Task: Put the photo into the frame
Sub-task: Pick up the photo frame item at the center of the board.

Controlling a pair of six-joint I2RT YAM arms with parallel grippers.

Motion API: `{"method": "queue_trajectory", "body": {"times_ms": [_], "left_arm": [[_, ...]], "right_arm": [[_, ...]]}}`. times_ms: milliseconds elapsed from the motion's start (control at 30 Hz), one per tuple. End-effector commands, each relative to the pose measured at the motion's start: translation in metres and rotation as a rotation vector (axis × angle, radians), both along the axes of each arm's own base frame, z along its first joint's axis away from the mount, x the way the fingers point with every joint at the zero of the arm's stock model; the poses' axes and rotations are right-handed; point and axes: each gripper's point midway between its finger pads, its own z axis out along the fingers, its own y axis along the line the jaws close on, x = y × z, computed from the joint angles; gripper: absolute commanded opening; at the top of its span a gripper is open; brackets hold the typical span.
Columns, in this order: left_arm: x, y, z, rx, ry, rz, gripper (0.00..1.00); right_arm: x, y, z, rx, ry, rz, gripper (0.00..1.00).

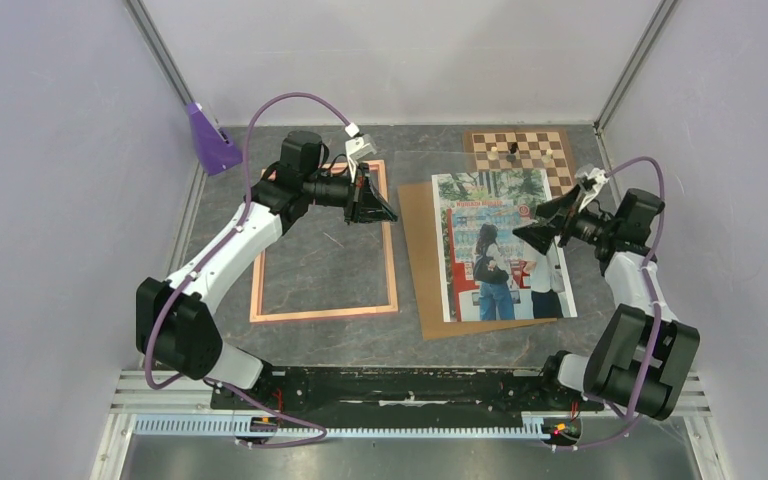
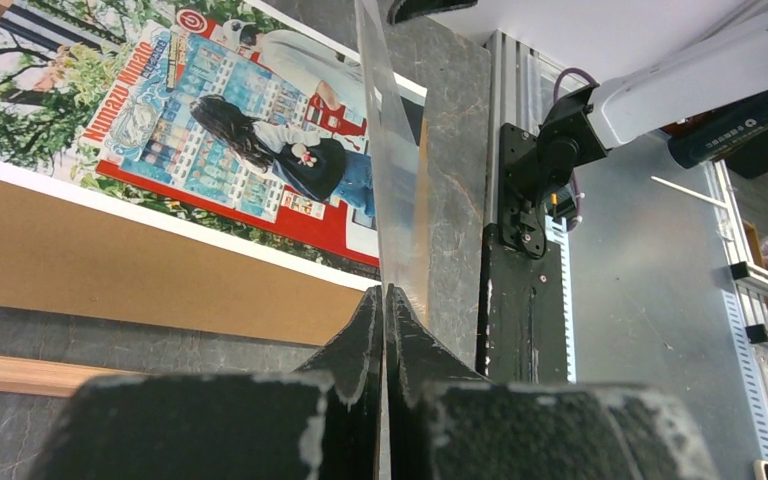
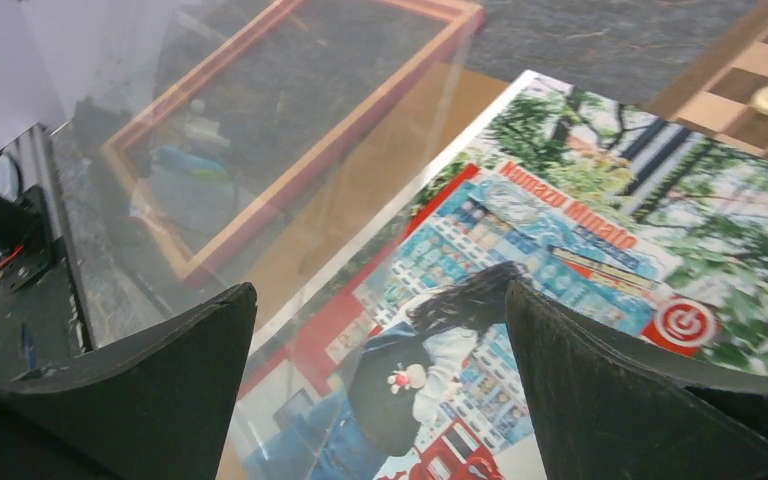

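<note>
Photo (image 1: 490, 262) lay face up on the brown backing board (image 1: 418, 270), right of centre on the table (image 1: 340, 345), foliage end toward the far wall. Just beyond its far edge sat the chessboard (image 1: 538, 150).

Your right gripper (image 1: 528, 226) hovered over the photo's right-hand middle, beside the printed woman. Its jaws stood wide apart and held nothing. From the right wrist camera, the print filled the gap between its two fingers (image 3: 160, 370). Neither fingertip touched the paper.

Frame (image 1: 325, 313) lay flat to the left of the board, apart from the photo, with bare table showing inside it.

Your left gripper (image 1: 382, 212) sat above the frame's far right corner, well apart from the photo. It was clamped tight on the edge of a clear pane (image 2: 400, 190). The pane reached rightward over the board and the print. You could not tell from any view whether its far edge rested on anything.
</note>
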Motion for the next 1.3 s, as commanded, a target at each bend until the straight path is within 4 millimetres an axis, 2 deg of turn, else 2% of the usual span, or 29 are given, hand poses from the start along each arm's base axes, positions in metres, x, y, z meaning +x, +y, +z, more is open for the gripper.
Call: {"method": "queue_trajectory", "body": {"times_ms": [0, 100, 200, 267, 467, 700, 1067, 1133, 1267], "left_arm": [[-0.003, -0.002, 0.031, -0.064, -0.125, -0.064, 0.02], [-0.001, -0.004, 0.03, -0.073, -0.123, -0.074, 0.02], [-0.002, -0.006, 0.03, -0.084, -0.121, -0.095, 0.02], [-0.002, -0.006, 0.03, -0.087, -0.123, -0.102, 0.02], [0.003, -0.007, 0.022, -0.073, -0.129, -0.102, 0.02], [0.016, -0.003, 0.015, -0.055, -0.146, -0.075, 0.02], [0.027, 0.005, 0.002, -0.019, -0.155, -0.061, 0.02], [0.029, 0.005, 0.0, -0.015, -0.153, -0.061, 0.05], [0.03, 0.005, -0.002, -0.011, -0.155, -0.061, 0.16]], "right_arm": [[-0.019, 0.024, 0.005, -0.002, -0.07, 0.161, 0.98], [-0.026, 0.036, 0.006, 0.0, -0.075, 0.22, 0.97], [-0.028, 0.043, 0.008, 0.0, -0.084, 0.263, 0.92], [-0.031, 0.045, 0.009, 0.002, -0.082, 0.283, 0.86], [-0.04, 0.047, 0.013, -0.012, -0.1, 0.313, 0.59], [-0.044, 0.047, 0.017, -0.041, -0.109, 0.314, 0.42], [-0.048, 0.048, 0.031, -0.055, -0.147, 0.318, 0.09], [-0.049, 0.049, 0.032, -0.057, -0.15, 0.319, 0.01], [-0.05, 0.048, 0.036, -0.052, -0.15, 0.313, 0.0]]}}
